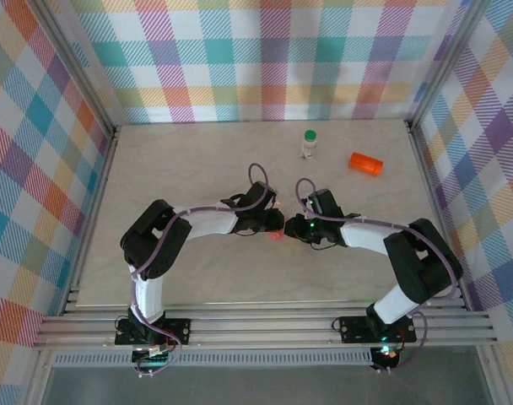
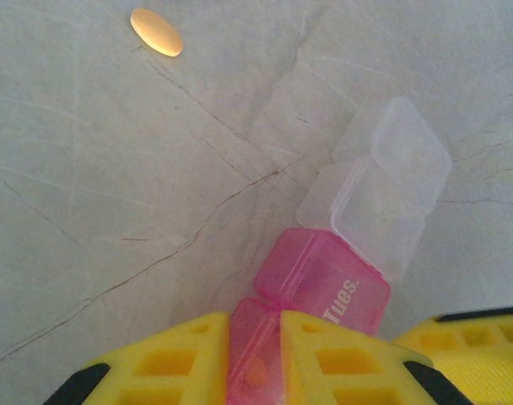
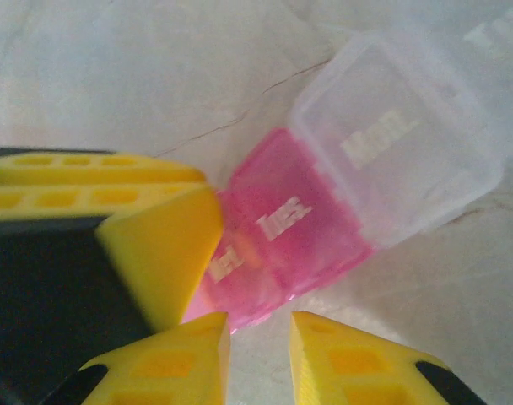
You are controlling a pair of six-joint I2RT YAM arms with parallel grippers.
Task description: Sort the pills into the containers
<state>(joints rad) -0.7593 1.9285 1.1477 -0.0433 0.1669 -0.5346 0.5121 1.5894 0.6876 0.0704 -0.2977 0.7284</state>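
Steadiness matters: left gripper (image 2: 255, 337) clamps pillbox (image 2: 332, 287), right gripper (image 3: 258, 337) pinched narrow at its edge, so prying should stay slow and level.

On the pill organiser (image 2: 278, 333), you can read "Tues." in white letters on the pink lid (image 2: 332, 287). From the right wrist camera you see the same word tilted on that lid. The clear lid (image 3: 391, 160) beside it carries white letters that look like "Mon", also tilted and blurred. On the other side of the "Tues." lid from the clear one, the second pink lid (image 3: 231, 266) bears a white word too blurred for you to read.
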